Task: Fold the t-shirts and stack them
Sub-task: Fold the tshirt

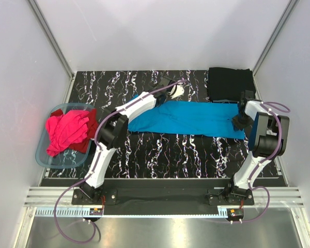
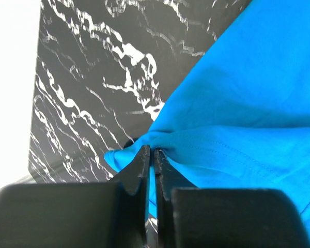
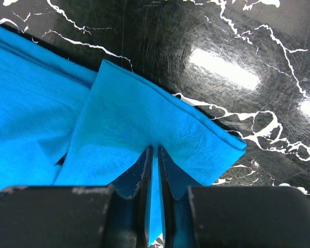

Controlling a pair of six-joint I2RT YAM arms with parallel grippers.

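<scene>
View from above of a black, white-veined table (image 1: 160,150) with two robot arms reaching in from the bottom edge.

A turquoise t-shirt (image 1: 191,118) lies across the middle of the frame as a long, flat band running left to right. It appears to be already doubled over lengthwise. Each arm holds one end. In the left wrist view, the left gripper (image 2: 152,151) is pinched tight on a bunched corner of the blue cloth. In the right wrist view, the right gripper (image 3: 154,150) is clamped on a folded blue edge, with a sliver of cloth showing between its fingers.

In the upper right of the overhead view, a black t-shirt (image 1: 228,82) sits as a compact dark rectangle. It looks folded, though its layers are hard to make out against the dark table.

At the left edge, a translucent pale-blue tub (image 1: 41,155) holds a crumpled pink t-shirt (image 1: 67,129) heaped over a red t-shirt (image 1: 91,120).

As a judgement, the task is less than halfway done. One shirt seems finished and the turquoise one is mid-fold. It has not been stacked on the black one, and the two in the tub are untouched.

No brand, label or readable writing shows on any shirt, the tub or the arms.
</scene>
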